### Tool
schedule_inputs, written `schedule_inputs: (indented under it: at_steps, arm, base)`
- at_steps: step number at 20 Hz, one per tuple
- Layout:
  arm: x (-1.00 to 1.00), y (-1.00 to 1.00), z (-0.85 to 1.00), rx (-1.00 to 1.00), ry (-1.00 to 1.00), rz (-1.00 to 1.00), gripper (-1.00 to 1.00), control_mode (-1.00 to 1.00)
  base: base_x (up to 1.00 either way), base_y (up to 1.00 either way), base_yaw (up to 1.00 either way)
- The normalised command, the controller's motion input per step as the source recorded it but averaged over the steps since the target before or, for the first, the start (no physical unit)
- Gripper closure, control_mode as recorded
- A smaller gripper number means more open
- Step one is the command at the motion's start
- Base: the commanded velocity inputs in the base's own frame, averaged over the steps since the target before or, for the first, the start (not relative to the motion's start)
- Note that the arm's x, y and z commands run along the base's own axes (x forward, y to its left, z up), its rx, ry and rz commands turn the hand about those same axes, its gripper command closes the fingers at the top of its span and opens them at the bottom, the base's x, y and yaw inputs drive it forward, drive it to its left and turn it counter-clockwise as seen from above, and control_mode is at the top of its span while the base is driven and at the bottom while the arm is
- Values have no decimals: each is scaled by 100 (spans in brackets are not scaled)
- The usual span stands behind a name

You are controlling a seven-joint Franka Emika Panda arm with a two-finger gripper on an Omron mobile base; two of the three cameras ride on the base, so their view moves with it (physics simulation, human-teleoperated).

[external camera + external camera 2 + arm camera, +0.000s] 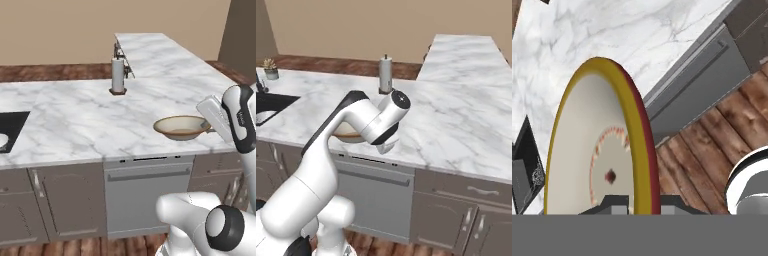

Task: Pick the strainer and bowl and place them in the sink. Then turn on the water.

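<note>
Bowl (182, 127) hangs pinched by its rim in the gripper (641, 204), jaws clamped narrow on it, just above the marble counter (75, 120) near its front edge. Sink (268, 107) sits far off at nine o'clock, so bowl delivery and water are left; the strainer's whereabouts I cannot tell.

2 base views flank the counter (75, 120); hand view hugs the bowl (587, 150).

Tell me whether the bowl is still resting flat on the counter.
No. The tool is shut on the bowl at its rim, and the bowl hangs above the counter's front edge.
</note>
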Motion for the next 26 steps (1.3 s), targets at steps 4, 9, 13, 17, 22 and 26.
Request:
schedule_inputs:
  at_steps: [4,9,13,17,22,26]
  arm:
    - [0,0,0,0,0,0,100,100]
    - [0,0,0,0,0,0,100,100]
    - [0,0,0,0,0,0,100,100]
    - [0,0,0,0,0,0,100,100]
    - [0,0,0,0,0,0,100,100]
    - [0,0,0,0,0,0,100,100]
  base:
    - [0,100,-25]
    - [0,100,-25]
    - [0,100,-22]
    - [0,97,-18]
    - [21,72,-11]
    - [50,11,0]
